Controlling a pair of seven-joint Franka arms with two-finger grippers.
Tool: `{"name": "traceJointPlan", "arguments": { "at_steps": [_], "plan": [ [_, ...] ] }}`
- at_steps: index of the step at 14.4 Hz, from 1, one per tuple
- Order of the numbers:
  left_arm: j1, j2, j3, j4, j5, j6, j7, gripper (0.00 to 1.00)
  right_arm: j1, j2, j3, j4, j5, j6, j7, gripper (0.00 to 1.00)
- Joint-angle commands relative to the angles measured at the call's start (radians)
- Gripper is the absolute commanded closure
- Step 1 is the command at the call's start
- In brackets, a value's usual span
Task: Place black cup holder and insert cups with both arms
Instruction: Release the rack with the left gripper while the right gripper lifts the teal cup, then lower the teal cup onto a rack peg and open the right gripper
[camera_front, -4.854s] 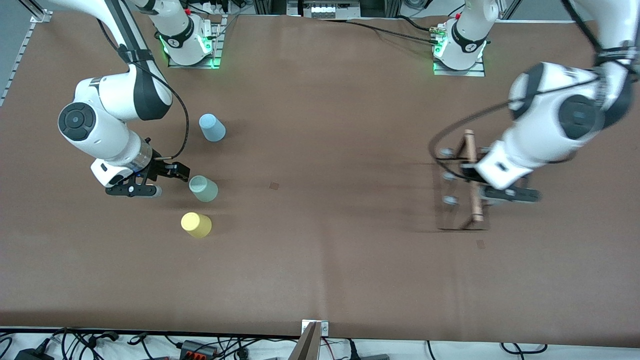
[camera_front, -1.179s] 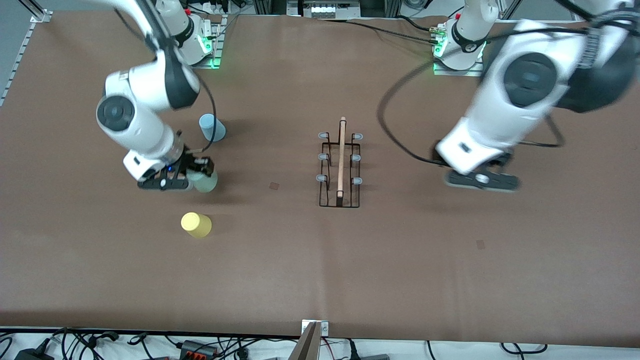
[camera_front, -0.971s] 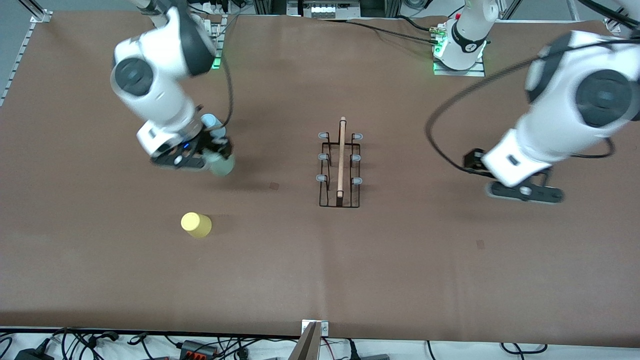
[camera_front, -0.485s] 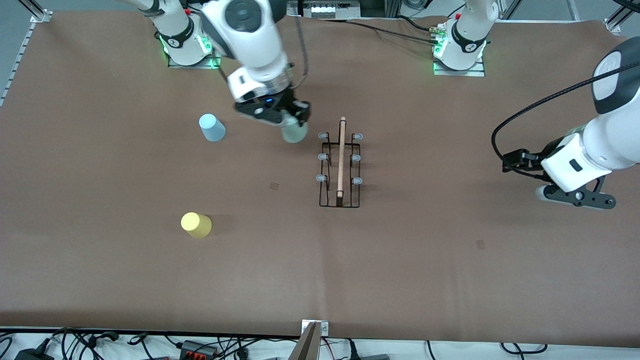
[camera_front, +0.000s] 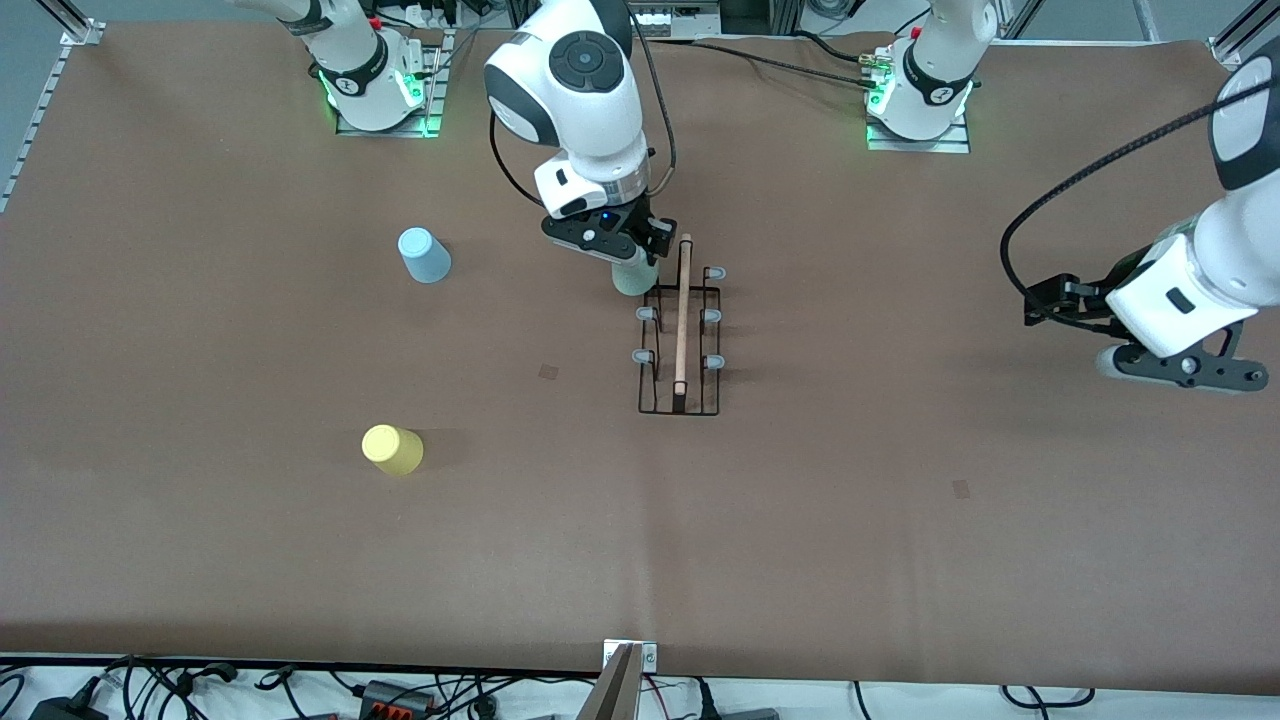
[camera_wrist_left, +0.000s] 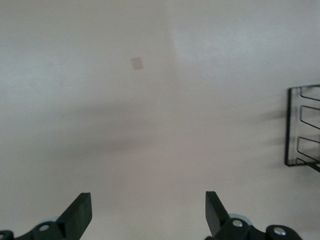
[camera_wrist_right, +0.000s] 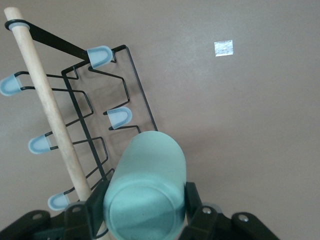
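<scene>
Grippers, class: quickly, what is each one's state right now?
Left gripper: open, empty, over bare table.
Right gripper: shut on the grey-green cup, over the holder.

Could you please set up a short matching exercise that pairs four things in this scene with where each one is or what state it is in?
Things:
1. grey-green cup
2. yellow cup
3. black cup holder
4. left gripper

States:
A. open and holding nothing, over bare table toward the left arm's end
B. gripped in the shut right gripper, over a corner prong of the rack
C. standing mid-table, no cup on it yet
D. on the table, nearest the front camera of the cups

Pairs: 1-B, 2-D, 3-C, 4-A
</scene>
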Motion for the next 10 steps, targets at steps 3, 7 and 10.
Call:
{"name": "traceJointPlan", "arguments": {
  "at_steps": [3,7,10],
  "plan": [
    [-0.232,-0.276,0.348,-0.354,-0.127,0.284,-0.017,0.00,0.042,0.020,-0.004,0.024,-0.024,-0.003,0.026,0.99],
    [-0.287,-0.344,0.385,-0.424,-0.088,0.306,-0.015,0.00,0.047,0.047,-0.004,0.024,-0.027,0.027,0.021,0.84],
    [-0.290,-0.346,0.385,-0.418,-0.079,0.290,0.058,0.00,0.047,0.078,-0.004,0.027,-0.040,0.046,0.007,0.47]
  ]
}}
